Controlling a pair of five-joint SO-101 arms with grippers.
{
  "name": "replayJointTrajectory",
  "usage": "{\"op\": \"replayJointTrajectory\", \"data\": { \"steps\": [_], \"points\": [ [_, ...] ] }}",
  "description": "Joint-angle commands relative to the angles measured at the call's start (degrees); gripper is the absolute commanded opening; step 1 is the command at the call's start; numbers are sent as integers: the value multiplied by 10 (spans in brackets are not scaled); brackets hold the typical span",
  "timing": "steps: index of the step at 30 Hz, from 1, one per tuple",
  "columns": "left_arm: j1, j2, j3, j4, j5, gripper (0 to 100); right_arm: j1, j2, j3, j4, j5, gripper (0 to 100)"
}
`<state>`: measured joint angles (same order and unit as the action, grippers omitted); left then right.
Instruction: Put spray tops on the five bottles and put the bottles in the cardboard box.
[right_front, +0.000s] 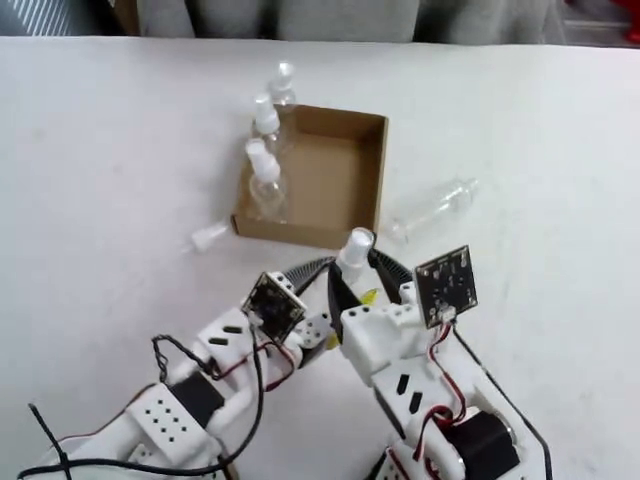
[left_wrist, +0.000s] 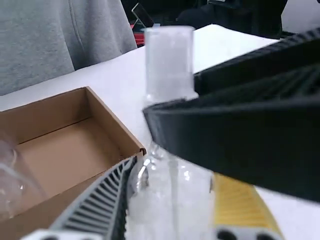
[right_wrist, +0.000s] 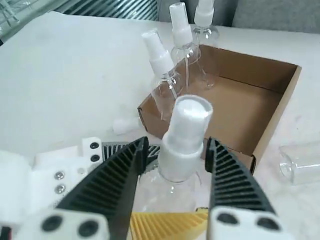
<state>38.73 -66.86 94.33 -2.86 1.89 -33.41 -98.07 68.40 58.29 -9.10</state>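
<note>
1. Blocking much of the left wrist view, a black finger (left_wrist: 240, 125) of the right gripper crossed in front of the bottle's (left_wrist: 170, 200) neck, and the bottle's base was cut off at the frame edge.
2. Whether the three capped bottles (right_front: 263, 170) stood inside the cardboard box (right_front: 330, 170) or against its left wall was hard to judge.
3. The left gripper (left_wrist: 175, 172) was clamped on the bottle's clear body, with a grey finger on one side and a yellow one on the other. It held the bottle upright just in front of the box's near wall.
4. The right gripper (right_wrist: 177, 145) was parted around the spray top (right_wrist: 187, 125) on that bottle. One black finger touched its collar and the other sat just beside it.
5. Both arms lay side by side, their grippers meeting at the bottle.
6. The high view gave a bare-necked bottle (right_front: 435, 210) lying on the tabletop (right_front: 100, 150) to the right of the box, and a loose white top (right_front: 208, 238) by its front left corner. The right wrist view caught that lying bottle cut off at its edge.
</note>
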Motion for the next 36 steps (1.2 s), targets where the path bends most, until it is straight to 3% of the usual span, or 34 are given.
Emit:
{"op": "replayJointTrajectory", "data": {
  "steps": [1,10,19,36],
  "points": [
    [5,1,-10,-14,-7,105,-4,2,-7,2,-4,166],
    [5,1,-10,-16,-7,105,4,2,-36,-20,-4,169],
    [5,1,-11,-19,-5,105,115,3,-63,-17,-3,168],
    [-48,2,22,-118,-1,105,121,3,-44,3,-4,166]
  ]
}}
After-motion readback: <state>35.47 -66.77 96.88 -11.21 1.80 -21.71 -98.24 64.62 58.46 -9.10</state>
